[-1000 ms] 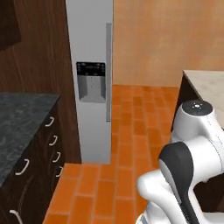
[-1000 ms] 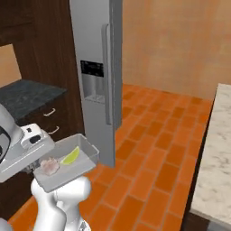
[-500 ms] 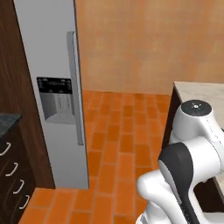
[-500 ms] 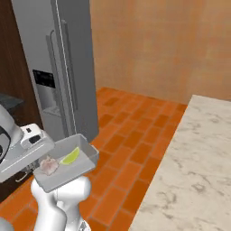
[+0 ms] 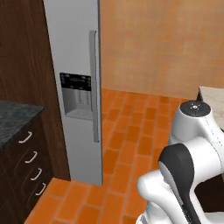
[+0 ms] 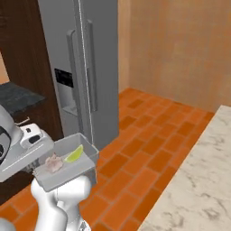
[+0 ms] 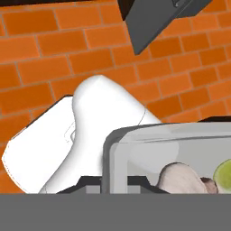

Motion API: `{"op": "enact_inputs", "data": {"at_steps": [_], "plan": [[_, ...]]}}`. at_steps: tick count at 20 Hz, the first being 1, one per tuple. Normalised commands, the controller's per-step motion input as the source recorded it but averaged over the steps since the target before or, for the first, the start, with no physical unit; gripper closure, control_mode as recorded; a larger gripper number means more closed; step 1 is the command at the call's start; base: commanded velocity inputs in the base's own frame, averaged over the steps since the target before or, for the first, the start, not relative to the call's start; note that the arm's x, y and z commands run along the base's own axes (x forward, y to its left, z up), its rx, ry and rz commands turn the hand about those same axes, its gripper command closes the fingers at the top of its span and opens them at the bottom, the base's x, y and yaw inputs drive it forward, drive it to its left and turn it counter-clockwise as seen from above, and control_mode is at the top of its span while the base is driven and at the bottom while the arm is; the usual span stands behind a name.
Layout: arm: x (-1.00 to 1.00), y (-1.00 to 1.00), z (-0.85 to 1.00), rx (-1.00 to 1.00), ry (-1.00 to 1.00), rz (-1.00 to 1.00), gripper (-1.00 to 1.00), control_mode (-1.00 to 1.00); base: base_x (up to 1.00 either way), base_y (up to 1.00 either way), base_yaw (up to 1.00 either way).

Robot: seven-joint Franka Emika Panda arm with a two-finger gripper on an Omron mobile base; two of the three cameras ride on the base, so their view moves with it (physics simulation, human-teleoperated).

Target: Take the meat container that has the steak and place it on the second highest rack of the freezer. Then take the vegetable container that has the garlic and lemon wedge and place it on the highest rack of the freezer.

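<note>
My gripper (image 6: 38,163) is shut on the rim of the vegetable container (image 6: 72,169), a shallow grey tray held low in front of my base. In it lie the pale garlic (image 6: 53,164) and the yellow-green lemon wedge (image 6: 75,154). The hand view shows the vegetable container's rim (image 7: 108,153) between the fingertips (image 7: 90,182), with the garlic (image 7: 180,178) and lemon wedge (image 7: 223,173) inside. The freezer (image 5: 74,87) (image 6: 92,67) stands ahead with its dispenser door open, its long handle (image 5: 93,87) and dark dispenser panel (image 5: 76,94) facing me. The meat container and the steak are out of view.
A dark counter with drawers (image 5: 19,131) stands left of the freezer against dark wood panelling. A pale marble counter (image 6: 203,180) runs along the right. Orange brick floor (image 5: 131,131) lies between them.
The whole picture has shifted, so the base has moved; the freezer now looks nearer and larger. The tray stays in the same grip beside my body.
</note>
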Motion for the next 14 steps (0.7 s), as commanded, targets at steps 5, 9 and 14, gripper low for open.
{"op": "enact_inputs", "data": {"at_steps": [5, 9, 14], "plan": [[0.00, 0.00, 0.00, 0.00, 0.00, 0.00, 1.00, 1.00, 1.00, -0.06, -0.21], [0.00, 0.00, 0.00, 0.00, 0.00, 0.00, 1.00, 1.00, 1.00, 0.00, -0.41], [0.00, 0.00, 0.00, 0.00, 0.00, 0.00, 1.00, 1.00, 1.00, -0.10, -0.17]]}}
